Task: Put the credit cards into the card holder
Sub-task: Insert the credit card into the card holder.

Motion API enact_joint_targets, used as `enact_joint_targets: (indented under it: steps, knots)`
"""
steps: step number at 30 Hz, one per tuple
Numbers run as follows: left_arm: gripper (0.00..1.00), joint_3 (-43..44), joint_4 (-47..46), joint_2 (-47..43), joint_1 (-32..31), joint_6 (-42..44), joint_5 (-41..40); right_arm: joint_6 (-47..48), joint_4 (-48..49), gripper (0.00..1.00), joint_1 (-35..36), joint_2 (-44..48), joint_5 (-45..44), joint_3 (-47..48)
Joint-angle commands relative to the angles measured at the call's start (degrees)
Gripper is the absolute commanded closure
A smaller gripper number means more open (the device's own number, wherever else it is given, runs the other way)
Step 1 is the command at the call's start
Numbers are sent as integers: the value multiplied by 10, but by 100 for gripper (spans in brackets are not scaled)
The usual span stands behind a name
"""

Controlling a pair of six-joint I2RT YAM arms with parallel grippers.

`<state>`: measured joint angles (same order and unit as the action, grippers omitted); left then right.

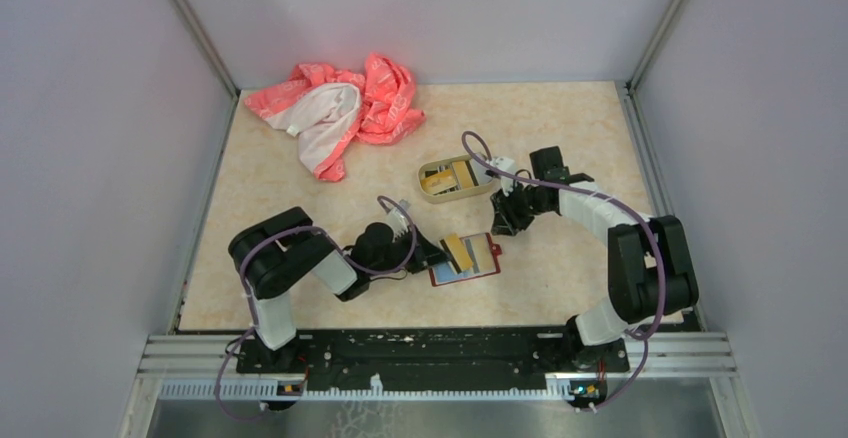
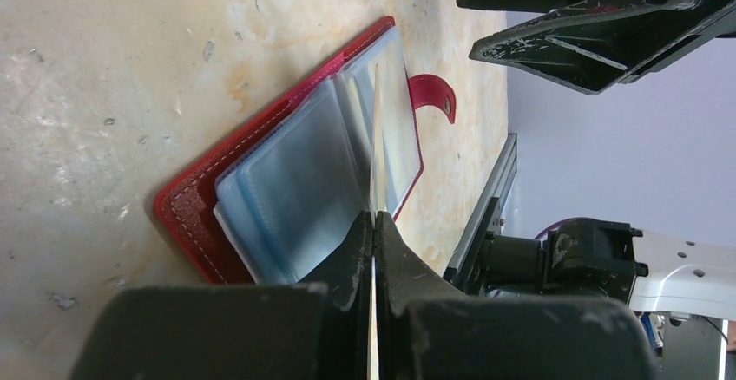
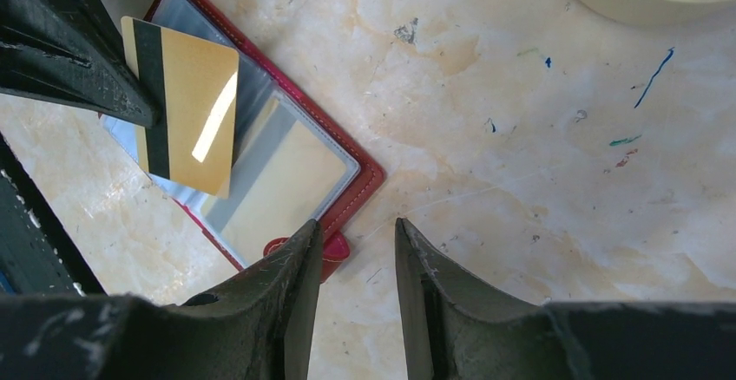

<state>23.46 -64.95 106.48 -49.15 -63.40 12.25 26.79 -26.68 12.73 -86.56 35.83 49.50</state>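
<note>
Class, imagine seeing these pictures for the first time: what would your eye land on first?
The crumpled pink-and-white cloth at the far left stands out most. Near the middle, the left gripper pinches a gold card over the open red card holder, the right gripper open beside it.

Card holder (image 1: 480, 267) lies on table (image 1: 560, 128), centre, one card (image 1: 457, 250) over it. Tray (image 1: 424, 180) behind it; cloth (image 1: 340, 108) far left.

Gold card (image 3: 195, 111) has a black stripe, card holder (image 2: 187, 199) is dark red, cloth (image 1: 340, 108) pink-and-white.
</note>
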Motion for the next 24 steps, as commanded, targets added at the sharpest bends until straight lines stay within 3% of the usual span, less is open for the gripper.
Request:
enact_joint_targets:
  steps: [1, 12, 24]
  knots:
    - [100, 7, 1, -1, -2, 1, 17, 5, -4, 64, 3, -3, 14, 17]
    - [100, 24, -1, 42, -2, -33, 49, 7, -5, 64, 3, -1, 18, 17]
    - [100, 44, 65, 38, -2, -34, 69, 7, -6, 65, 18, -18, 6, 16]
